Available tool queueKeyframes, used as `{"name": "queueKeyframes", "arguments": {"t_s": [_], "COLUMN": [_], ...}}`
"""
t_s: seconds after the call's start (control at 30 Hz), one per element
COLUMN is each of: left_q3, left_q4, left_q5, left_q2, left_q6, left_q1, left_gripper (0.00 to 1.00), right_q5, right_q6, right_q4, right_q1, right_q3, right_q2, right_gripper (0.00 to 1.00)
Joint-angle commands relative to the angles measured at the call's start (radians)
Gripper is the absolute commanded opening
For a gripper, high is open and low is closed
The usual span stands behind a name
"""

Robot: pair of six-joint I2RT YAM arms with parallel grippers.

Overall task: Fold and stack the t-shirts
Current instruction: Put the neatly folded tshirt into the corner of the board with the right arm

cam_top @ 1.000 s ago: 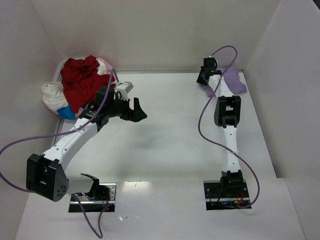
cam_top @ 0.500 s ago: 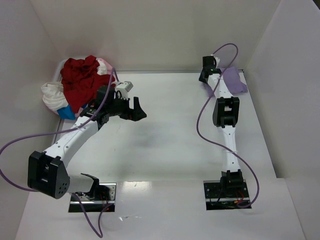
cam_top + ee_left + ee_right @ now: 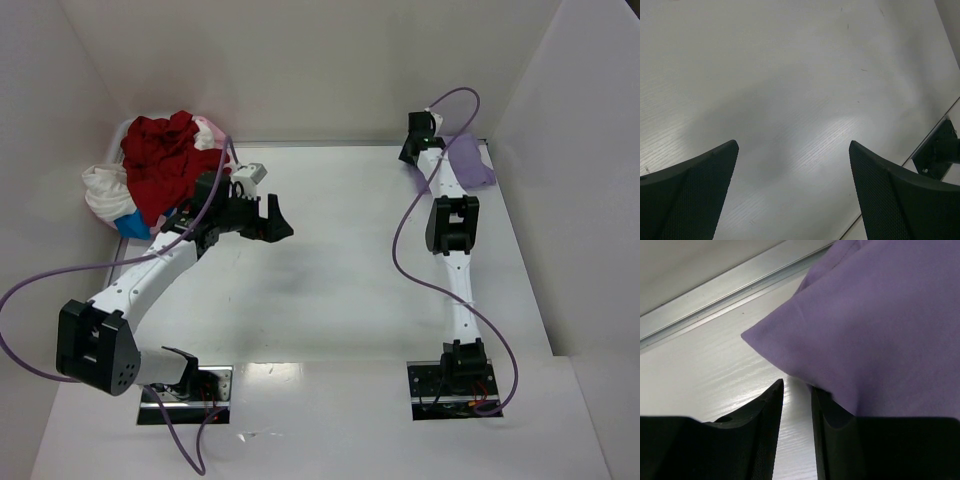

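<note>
— Shirts from above: red, white, pink heap (image 3: 160, 175) far left; purple shirt (image 3: 470, 160) in the far right corner.
— Left tool (image 3: 793, 145)?
— Wide open, empty, over the bench (image 3: 790, 60). Right tool (image 3: 797, 386) is nearly closed at the purple edge; whether it's pinching, I can't tell.
— Purple looks placed, I'd say; the heap comes next, and that needs a left reach.

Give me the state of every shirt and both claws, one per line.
Lavender-purple cloth t-shirt: compact bundle, lying far right.
Bright red cloth t-shirt: crumpled, far left, topmost.
White cloth t-shirt: crumpled, partly under the red one.
Pale pink cloth t-shirt: mostly hidden behind the red one.
Left claw: wide open, empty.
Right claw: nearly shut, at the lavender shirt's edge.
</note>
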Motion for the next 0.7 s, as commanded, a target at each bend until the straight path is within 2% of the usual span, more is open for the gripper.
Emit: {"name": "queueKeyframes", "arguments": {"t_s": [0.0, 0.17, 0.3, 0.43, 0.67], "left_q3": [0.047, 0.047, 0.047, 0.047, 0.057], "left_q4": [0.021, 0.021, 0.021, 0.021, 0.03], "left_q5": [0.019, 0.019, 0.019, 0.019, 0.019], "left_q2": [0.001, 0.01, 0.01, 0.01, 0.03], "left_q6": [-0.002, -0.011, -0.021, -0.03, -0.048], "left_q1": [0.006, 0.006, 0.006, 0.006, 0.006], "left_gripper": [0.99, 0.99, 0.99, 0.99, 0.99], "right_q5": [-0.019, -0.074, -0.075, -0.075, -0.139], "right_q6": [-0.013, -0.022, -0.022, -0.032, 0.013], "right_q4": [0.032, 0.05, 0.062, 0.084, 0.102], "right_q1": [-0.011, -0.021, -0.021, -0.03, -0.05], "right_q3": [0.065, 0.075, 0.094, 0.105, 0.114], "right_q2": [0.023, 0.032, 0.052, 0.062, 0.062], "right_gripper": [0.35, 0.38, 0.38, 0.43, 0.45]}}
